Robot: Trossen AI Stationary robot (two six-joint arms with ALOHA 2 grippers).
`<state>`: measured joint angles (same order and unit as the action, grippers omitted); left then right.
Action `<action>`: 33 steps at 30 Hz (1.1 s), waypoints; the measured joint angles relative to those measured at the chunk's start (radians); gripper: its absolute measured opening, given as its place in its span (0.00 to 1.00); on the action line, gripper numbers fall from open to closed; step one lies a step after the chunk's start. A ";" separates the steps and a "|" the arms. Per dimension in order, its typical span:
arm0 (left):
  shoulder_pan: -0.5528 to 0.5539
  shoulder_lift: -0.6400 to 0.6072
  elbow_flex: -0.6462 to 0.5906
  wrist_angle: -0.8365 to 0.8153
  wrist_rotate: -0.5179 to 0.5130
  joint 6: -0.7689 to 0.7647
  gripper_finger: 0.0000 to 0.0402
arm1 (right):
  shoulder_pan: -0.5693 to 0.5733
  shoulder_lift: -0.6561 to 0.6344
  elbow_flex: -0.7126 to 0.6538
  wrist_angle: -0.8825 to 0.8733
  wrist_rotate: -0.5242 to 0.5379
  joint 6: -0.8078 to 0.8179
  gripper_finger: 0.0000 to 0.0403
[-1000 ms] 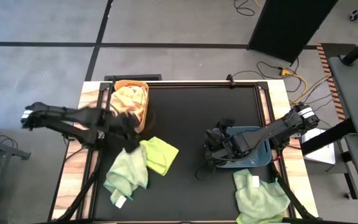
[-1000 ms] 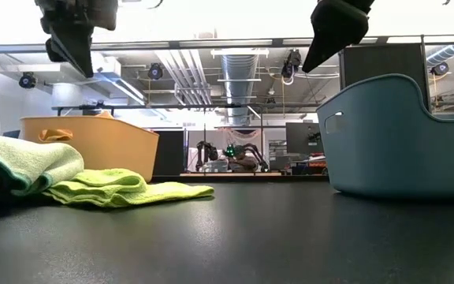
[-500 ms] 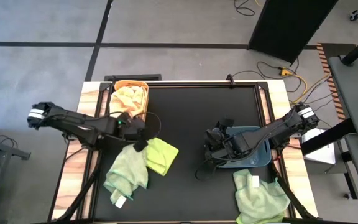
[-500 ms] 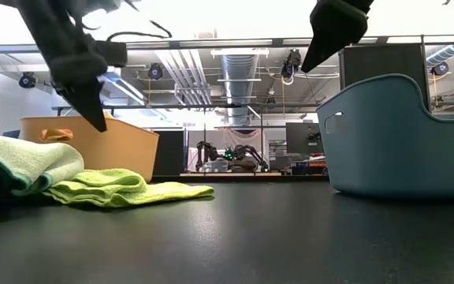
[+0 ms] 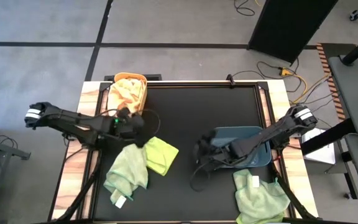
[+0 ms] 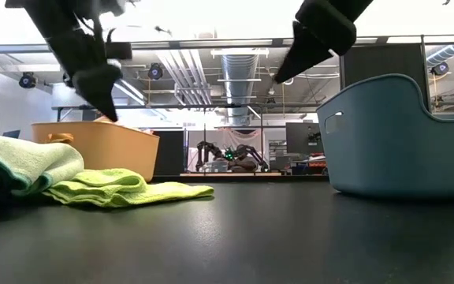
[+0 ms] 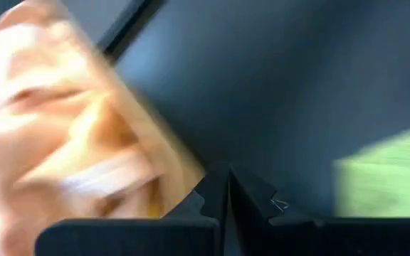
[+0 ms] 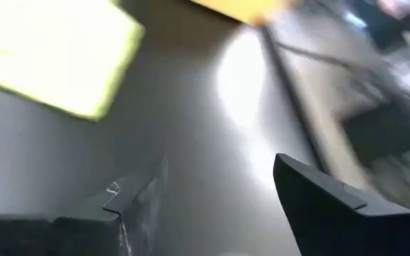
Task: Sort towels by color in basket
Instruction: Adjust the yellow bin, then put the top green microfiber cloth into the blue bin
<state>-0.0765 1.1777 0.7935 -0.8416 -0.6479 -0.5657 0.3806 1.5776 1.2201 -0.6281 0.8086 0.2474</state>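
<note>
The left gripper (image 5: 140,124), fingers pressed together and empty, is drawn back beside the orange basket (image 5: 130,94) of peach towels (image 5: 127,93), while the spread-fingered right gripper (image 5: 202,151) is advanced toward the remaining bright green towel (image 5: 160,154).

Setting: robotics lab / industrial test hall. Low view, beyond the black work table (image 6: 235,237): open ceiling with a large exposed duct (image 6: 243,67), pipe runs and rows of strip lights; another robot arm rig (image 6: 231,154) on a far bench. High view: bare grey concrete floor (image 5: 42,25) with black tape lines around the table; loose yellow cables (image 5: 291,74) behind its far right corner.
</note>
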 joint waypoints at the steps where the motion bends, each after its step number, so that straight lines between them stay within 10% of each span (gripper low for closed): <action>1: -0.028 -0.010 0.000 0.031 0.016 0.021 0.00 | 0.002 0.008 -0.026 0.104 -0.053 -0.059 0.63; 6: -0.222 -0.076 -0.035 0.238 0.029 0.131 0.00 | -0.011 0.094 -0.095 0.582 -0.317 -0.192 0.69; 15: -0.552 -0.091 -0.260 0.991 0.033 0.326 0.00 | -0.046 0.385 0.047 0.997 -0.338 -0.267 0.71; 23: -0.632 -0.110 -0.325 1.103 0.032 0.479 0.00 | -0.100 0.599 0.273 0.869 -0.338 -0.170 0.71; 33: -0.632 -0.115 -0.313 0.996 0.029 0.528 0.00 | -0.159 0.738 0.590 0.256 -0.470 -0.080 0.67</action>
<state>-0.7082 1.0626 0.4803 0.1540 -0.6186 -0.0376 0.2216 2.3154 1.8101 -0.3724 0.3387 0.1675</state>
